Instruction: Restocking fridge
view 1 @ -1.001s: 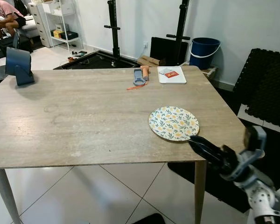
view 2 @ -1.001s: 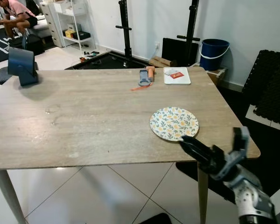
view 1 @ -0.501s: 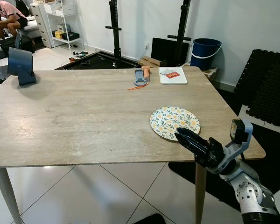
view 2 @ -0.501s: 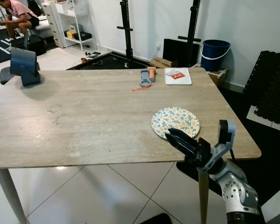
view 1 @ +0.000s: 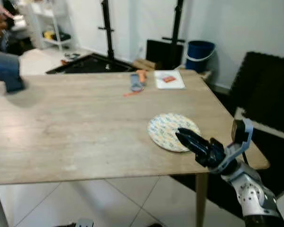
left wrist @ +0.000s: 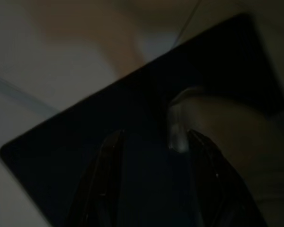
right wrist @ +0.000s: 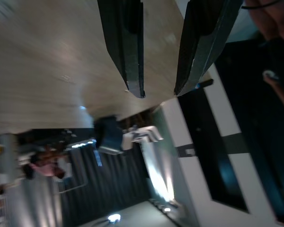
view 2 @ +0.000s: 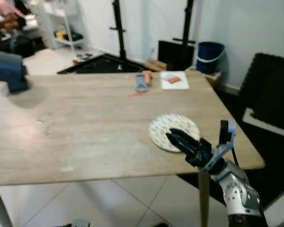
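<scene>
Now the right gripper [view 1: 180, 134] reaches farther over the tabletop [view 1: 75, 123] than a second ago, when its tips stood at the plate's near rim; the black fingers [view 2: 177, 139] now lie above the near part of the flowered plate [view 1: 166, 128]. In the right wrist view its jaws are spread with a clear gap between them. The plate lies flat toward the tabletop's 4 o'clock corner, as before. At 12 o'clock lie a white board [view 1: 169, 80] and an orange-handled tool [view 1: 136, 81]; at 10 o'clock stands a blue stand [view 1: 7, 77]. The whole picture has blurred and shifted, so the camera moved. The left gripper [left wrist: 154, 156] hangs in the dark, jaws apart.
</scene>
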`<state>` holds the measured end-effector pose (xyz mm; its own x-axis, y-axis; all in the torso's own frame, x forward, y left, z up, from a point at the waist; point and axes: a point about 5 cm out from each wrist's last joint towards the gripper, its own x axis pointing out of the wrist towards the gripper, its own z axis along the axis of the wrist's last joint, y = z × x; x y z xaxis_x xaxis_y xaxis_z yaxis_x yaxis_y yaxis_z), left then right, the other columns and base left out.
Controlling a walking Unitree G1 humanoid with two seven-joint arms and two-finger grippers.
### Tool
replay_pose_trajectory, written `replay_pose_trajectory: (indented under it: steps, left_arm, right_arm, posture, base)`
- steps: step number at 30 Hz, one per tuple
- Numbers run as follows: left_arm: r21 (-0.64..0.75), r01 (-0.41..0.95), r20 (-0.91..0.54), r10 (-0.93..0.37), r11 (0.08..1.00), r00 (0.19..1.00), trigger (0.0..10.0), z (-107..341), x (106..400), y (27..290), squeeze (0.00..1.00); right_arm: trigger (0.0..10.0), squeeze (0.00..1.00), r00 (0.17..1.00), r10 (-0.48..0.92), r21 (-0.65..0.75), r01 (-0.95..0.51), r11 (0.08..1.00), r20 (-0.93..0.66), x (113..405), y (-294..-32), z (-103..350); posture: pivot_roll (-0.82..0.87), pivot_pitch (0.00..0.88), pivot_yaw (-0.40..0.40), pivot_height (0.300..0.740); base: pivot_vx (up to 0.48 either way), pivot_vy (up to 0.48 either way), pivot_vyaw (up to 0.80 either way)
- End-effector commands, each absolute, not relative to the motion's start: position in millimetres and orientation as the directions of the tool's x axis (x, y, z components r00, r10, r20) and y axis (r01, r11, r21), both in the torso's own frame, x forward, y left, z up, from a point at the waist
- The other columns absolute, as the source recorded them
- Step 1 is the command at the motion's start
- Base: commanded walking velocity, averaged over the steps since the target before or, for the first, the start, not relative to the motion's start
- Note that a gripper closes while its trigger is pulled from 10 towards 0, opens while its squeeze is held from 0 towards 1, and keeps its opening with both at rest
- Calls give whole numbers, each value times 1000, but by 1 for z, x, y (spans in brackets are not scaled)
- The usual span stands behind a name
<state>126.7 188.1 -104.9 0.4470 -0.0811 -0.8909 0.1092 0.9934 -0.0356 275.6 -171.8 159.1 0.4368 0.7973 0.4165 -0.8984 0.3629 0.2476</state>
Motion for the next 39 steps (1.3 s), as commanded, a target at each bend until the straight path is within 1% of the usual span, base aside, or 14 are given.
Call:
replay_pose_trajectory:
  steps: [1,17,22,26,32,39]
  left_arm:
    - [-36,122,-905,-84,992,418,10000,-108,119,188,0]
    - [-40,124,-903,-89,991,420,10000,-108,118,187,0]
    - [-29,102,-905,-70,994,419,10000,-108,117,188,0]
    - [-26,115,-905,-72,993,419,10000,-108,117,188,0]
    - [-32,118,-903,-79,993,422,10000,-108,118,187,0]
    - [-31,96,-900,-70,995,430,10000,-108,119,186,0]
  right_arm:
    - [10000,0,453,794,237,-891,387,406,275,-178,160]
    - [10000,0,450,795,226,-893,389,407,275,-176,164]
    - [10000,0,449,796,226,-893,389,406,275,-176,165]
    - [10000,0,451,796,228,-892,390,403,275,-176,164]
    - [10000,0,450,797,228,-893,388,403,275,-176,165]
    - [10000,0,448,802,224,-894,388,395,275,-175,165]
  posture:
    - [-29,26,15,740]
    - [-31,28,11,740]
    - [-31,28,11,740]
    - [-31,28,11,740]
    - [-33,29,9,740]
    - [-33,28,7,740]
  base:
    - [349,0,0]
    - [350,0,0]
    - [308,0,0]
    - [0,0,0]
    - [269,0,0]
    - [0,0,0]
